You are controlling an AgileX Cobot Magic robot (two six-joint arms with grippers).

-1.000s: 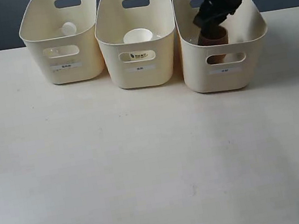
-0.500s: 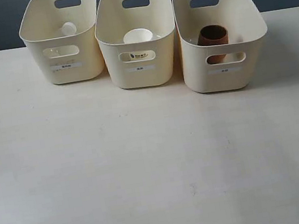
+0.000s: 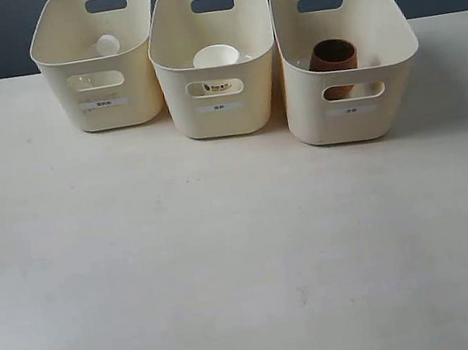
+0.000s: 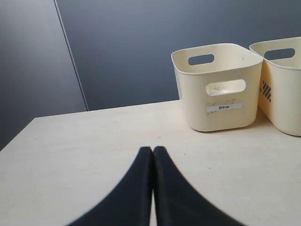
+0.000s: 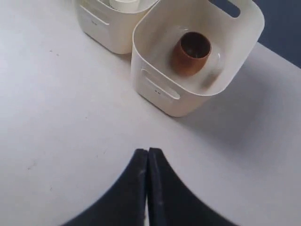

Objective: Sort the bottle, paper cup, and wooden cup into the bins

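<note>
All three items sit in the bins (image 3: 349,57) along the far edge; we keep both grippers (image 5: 147,155) closed, empty, clear.

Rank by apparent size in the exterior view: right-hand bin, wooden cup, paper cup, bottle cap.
1. Right-hand bin, by far the largest.
2. Wooden cup and paper cup: their visible rims look about alike, and both are partly hidden by bin walls, so no ranking between them.
3. Bottle cap, smallest.

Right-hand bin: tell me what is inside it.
The right-hand bin holds the wooden cup, upright, mouth open. Its base shows partly through the handle cut-out; the bin floor beneath it is covered.
</note>
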